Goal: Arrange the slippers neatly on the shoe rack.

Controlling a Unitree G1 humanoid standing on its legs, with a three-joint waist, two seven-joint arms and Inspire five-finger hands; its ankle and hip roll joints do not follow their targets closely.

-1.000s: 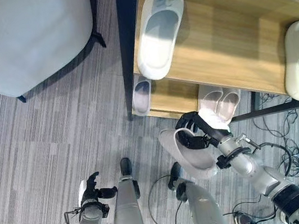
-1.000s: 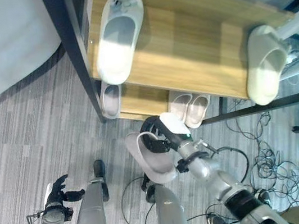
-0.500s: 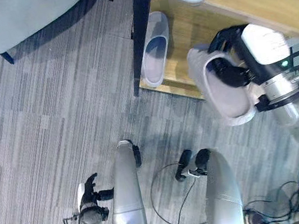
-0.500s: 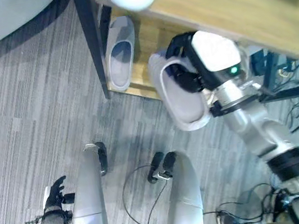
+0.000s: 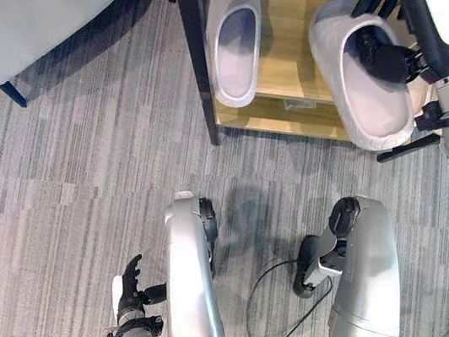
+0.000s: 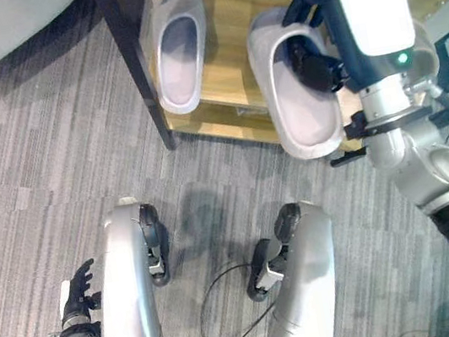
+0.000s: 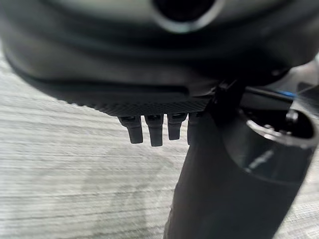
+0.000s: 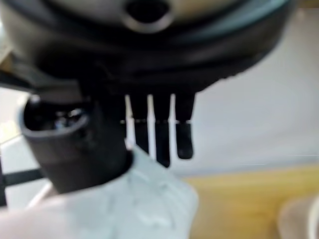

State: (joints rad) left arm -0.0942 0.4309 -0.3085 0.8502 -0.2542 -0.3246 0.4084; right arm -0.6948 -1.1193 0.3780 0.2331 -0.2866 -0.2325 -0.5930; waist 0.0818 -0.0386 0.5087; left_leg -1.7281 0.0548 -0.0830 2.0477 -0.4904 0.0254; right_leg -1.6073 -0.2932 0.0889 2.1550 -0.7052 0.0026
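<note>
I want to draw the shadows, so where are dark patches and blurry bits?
Left eye view: soft shadow on the grey carpet below the shoe rack. Right wrist view: the right robot hand and the slipper it holds look blurry.

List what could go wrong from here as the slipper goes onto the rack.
1. The right robot hand pinches the held slipper by one side of its rim only, so it may twist or slip on release.
2. Its heel end overhangs the wooden shelf edge; let go now, it could tip onto the floor.
3. The dark rack post and the slipper already on the shelf stand close by; a sideways swing could knock that slipper askew.
</note>
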